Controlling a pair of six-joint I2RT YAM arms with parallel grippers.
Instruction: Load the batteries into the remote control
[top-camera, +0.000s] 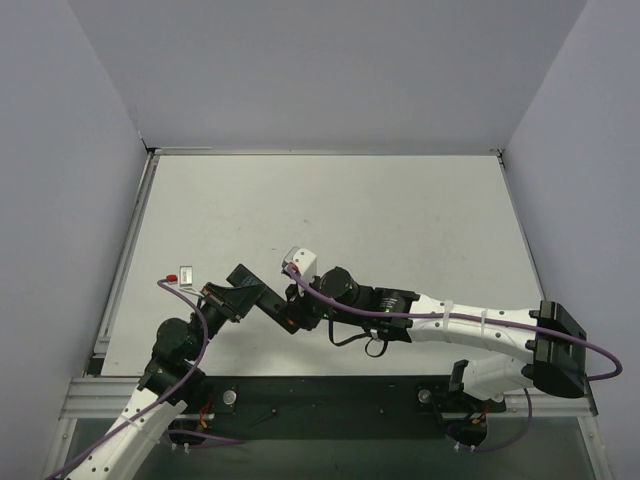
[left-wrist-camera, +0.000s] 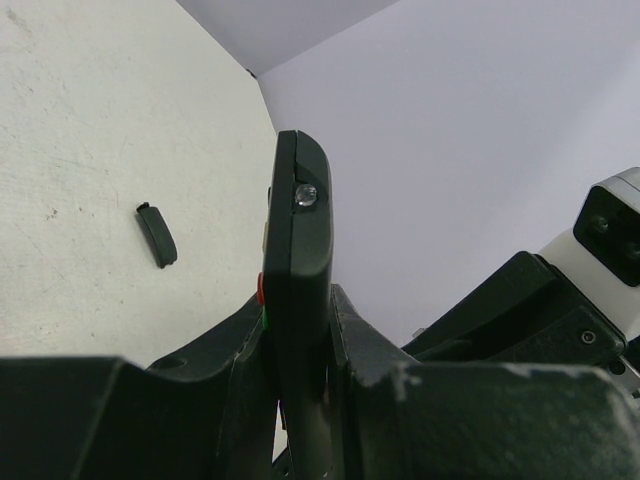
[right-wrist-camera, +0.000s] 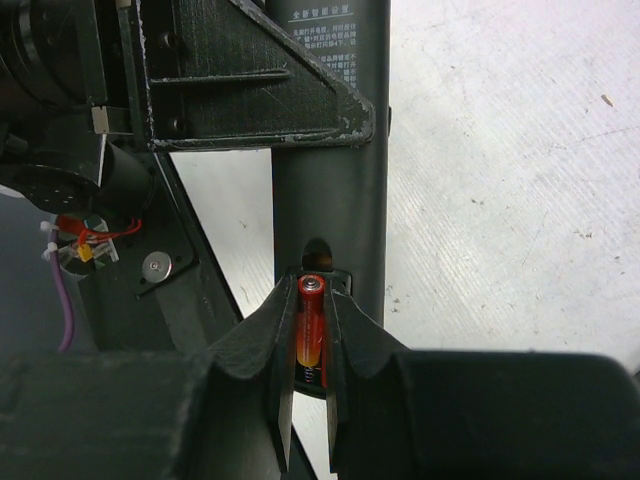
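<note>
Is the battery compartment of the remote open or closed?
Open. The cover lies apart on the table, and a red battery shows inside the remote.

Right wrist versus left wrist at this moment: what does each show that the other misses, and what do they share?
Only the right wrist: a red battery pinched in the right gripper at the open compartment in the back of the remote control, with printed text further along. Only the left wrist: the small black cover lying flat on the table, and the remote's end with its clear emitter. Both: the remote control clamped in the left gripper, above the white table.
</note>
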